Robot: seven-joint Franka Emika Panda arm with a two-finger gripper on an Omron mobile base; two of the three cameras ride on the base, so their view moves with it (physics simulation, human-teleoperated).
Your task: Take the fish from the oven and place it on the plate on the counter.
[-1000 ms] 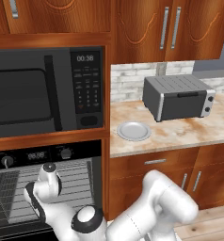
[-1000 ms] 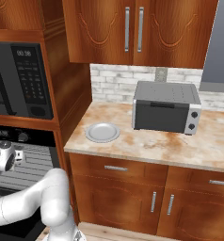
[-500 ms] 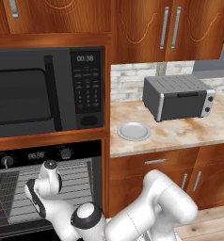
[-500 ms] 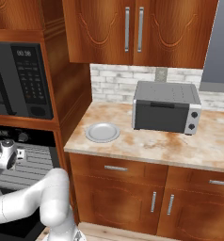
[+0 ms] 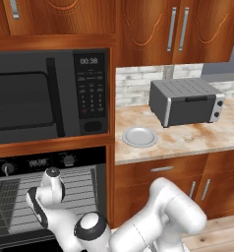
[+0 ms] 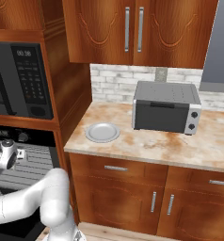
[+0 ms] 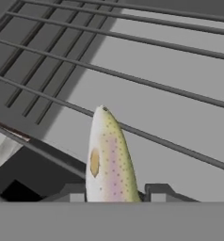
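Note:
The fish (image 7: 109,160), slim and pale with a pink stripe and dark speckles, lies on the wire rack (image 7: 170,94) inside the oven (image 5: 40,161), pointing away from the hand. My gripper (image 7: 115,190) straddles its near end. One dark finger tip (image 7: 74,192) sits close on its left and the other close on its right, with a thin gap still showing. The arm reaches into the oven (image 6: 24,157) cavity in both base views. The plate (image 5: 139,137) (image 6: 102,132) sits bare on the counter (image 5: 197,138) (image 6: 170,141), to the right of the oven.
A black microwave (image 5: 45,98) (image 6: 20,80) is built in right above the oven. A grey toaster oven (image 5: 185,101) (image 6: 165,107) stands on the counter behind the plate. Wooden cabinets hang above the counter. More rack bars run beyond the fish.
The arm has barely shifted in the base views, and the hand stays inside the oven. Plate and toaster oven have not moved.

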